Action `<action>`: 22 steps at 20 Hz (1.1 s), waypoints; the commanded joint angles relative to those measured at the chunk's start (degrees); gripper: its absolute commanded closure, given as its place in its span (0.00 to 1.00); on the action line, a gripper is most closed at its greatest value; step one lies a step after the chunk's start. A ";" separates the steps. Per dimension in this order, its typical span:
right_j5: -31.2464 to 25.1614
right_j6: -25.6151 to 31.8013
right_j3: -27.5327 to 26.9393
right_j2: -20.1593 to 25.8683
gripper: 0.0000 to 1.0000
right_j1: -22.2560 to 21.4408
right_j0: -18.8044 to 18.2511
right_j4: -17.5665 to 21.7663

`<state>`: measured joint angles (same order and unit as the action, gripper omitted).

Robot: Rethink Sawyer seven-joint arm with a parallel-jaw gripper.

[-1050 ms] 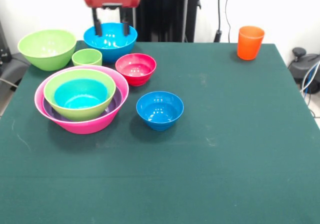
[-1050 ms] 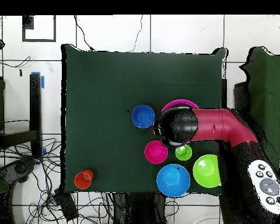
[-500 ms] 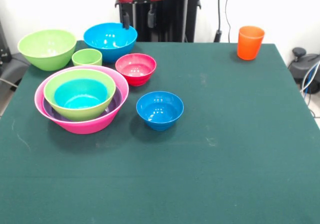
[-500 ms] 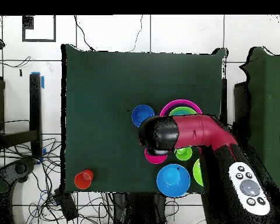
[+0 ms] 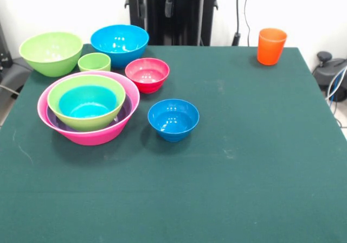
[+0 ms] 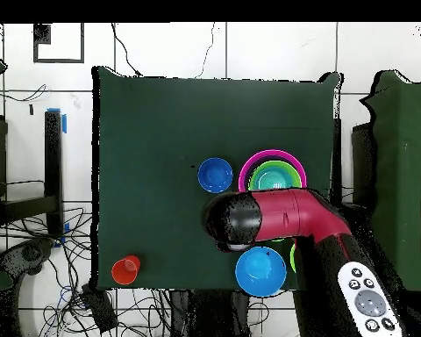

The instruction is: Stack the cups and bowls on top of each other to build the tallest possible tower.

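Lower centre: a small blue bowl [image 5: 173, 119] sits alone; left of it a pink bowl [image 5: 88, 135] nests purple, green and teal ones. Behind stand a red bowl [image 5: 147, 74], green cup [image 5: 94, 62] and large blue bowl [image 5: 119, 44]. At top edge, the gripper [image 5: 156, 3] hangs spread and empty; its next descent should centre over one rim.

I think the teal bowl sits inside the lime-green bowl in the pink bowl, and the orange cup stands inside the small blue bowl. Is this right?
Not quite. The orange cup stands alone at a far table corner, apart from the small blue bowl; the front view shows this. The teal bowl does sit inside the lime-green bowl, in the pink bowl.
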<state>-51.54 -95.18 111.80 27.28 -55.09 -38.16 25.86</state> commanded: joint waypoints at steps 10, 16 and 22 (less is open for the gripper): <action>-0.81 0.64 6.78 -2.49 0.00 -1.96 -2.95 0.48; -0.49 1.24 6.64 -2.90 0.00 -0.66 -4.21 1.76; 0.24 1.84 6.82 -3.36 0.00 0.73 -5.69 3.07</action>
<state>-51.53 -95.18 115.31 25.13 -58.55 -43.43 25.91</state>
